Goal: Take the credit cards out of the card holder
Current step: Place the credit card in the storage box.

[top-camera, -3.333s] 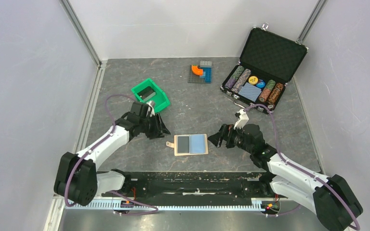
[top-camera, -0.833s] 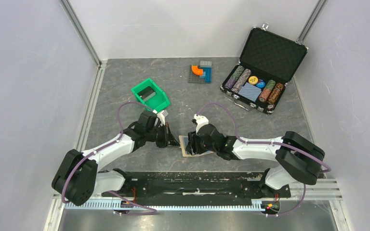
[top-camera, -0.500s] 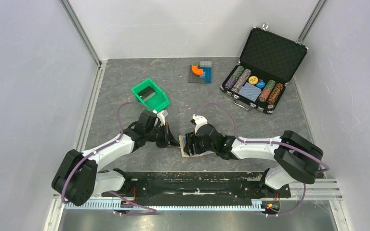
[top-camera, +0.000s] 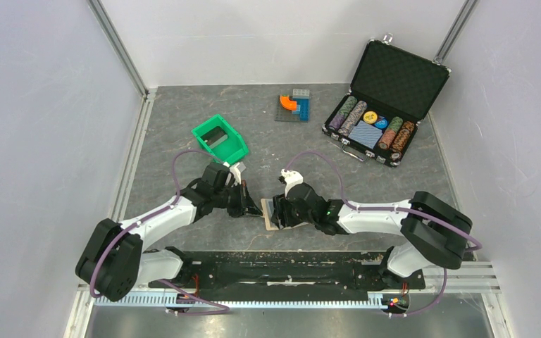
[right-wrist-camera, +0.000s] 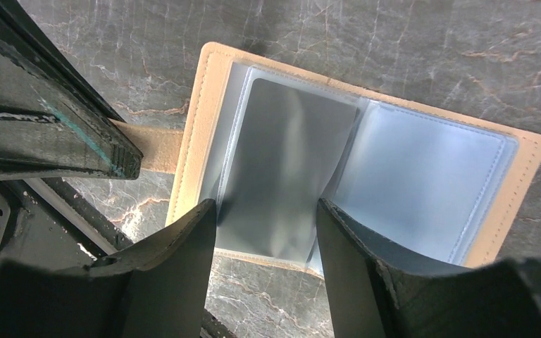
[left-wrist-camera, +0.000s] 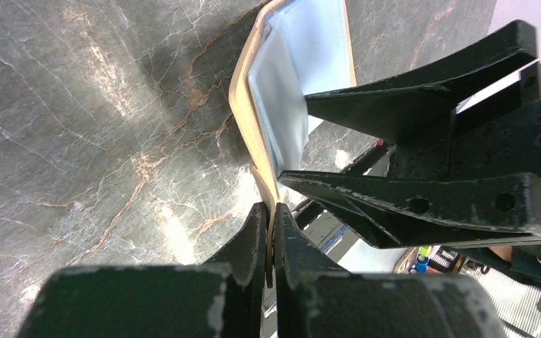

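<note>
Tan-edged card holder [right-wrist-camera: 196, 141] is held open, tilted up off the tabletop right under my right tool [right-wrist-camera: 266, 211], jaws spread either side of the dark credit card [right-wrist-camera: 282, 141] in its pocket. My left tool [left-wrist-camera: 268, 236] is clamped on the strap tab [right-wrist-camera: 156, 149]. Card likely thin, stiff, slick; take its near edge.

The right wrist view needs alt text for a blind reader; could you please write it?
An open tan card holder is held tilted above a grey marbled table, a dark grey credit card in its left pocket, between the fingers of the open right claw. The left claw pinches its strap tab.
</note>
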Action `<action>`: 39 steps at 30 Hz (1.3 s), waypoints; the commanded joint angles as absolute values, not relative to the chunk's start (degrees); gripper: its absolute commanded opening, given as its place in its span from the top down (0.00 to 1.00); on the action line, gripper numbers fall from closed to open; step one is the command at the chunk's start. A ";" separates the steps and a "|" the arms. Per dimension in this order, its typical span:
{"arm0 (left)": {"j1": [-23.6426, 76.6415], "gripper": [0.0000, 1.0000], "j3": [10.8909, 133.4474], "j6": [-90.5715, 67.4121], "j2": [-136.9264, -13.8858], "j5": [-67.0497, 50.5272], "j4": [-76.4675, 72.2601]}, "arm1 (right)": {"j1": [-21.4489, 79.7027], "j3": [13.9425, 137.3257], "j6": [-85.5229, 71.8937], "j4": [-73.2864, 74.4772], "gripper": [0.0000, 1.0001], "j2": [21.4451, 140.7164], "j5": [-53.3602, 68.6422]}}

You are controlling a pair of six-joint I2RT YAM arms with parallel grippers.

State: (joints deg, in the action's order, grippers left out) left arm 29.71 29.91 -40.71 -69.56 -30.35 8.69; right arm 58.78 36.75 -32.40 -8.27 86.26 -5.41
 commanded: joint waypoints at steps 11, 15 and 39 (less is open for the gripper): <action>29.97 0.98 30.62 -39.21 -69.61 -30.06 10.62 | 58.89 37.00 -31.26 -6.45 0.46 80.89 -11.35; 29.97 0.98 30.58 -38.94 -69.61 -29.82 10.98 | 58.89 37.00 -31.20 -6.11 0.46 80.60 -11.96; 30.00 0.97 31.28 -37.82 -69.68 -27.60 13.53 | 57.72 36.83 -28.09 -0.15 0.44 73.78 -19.27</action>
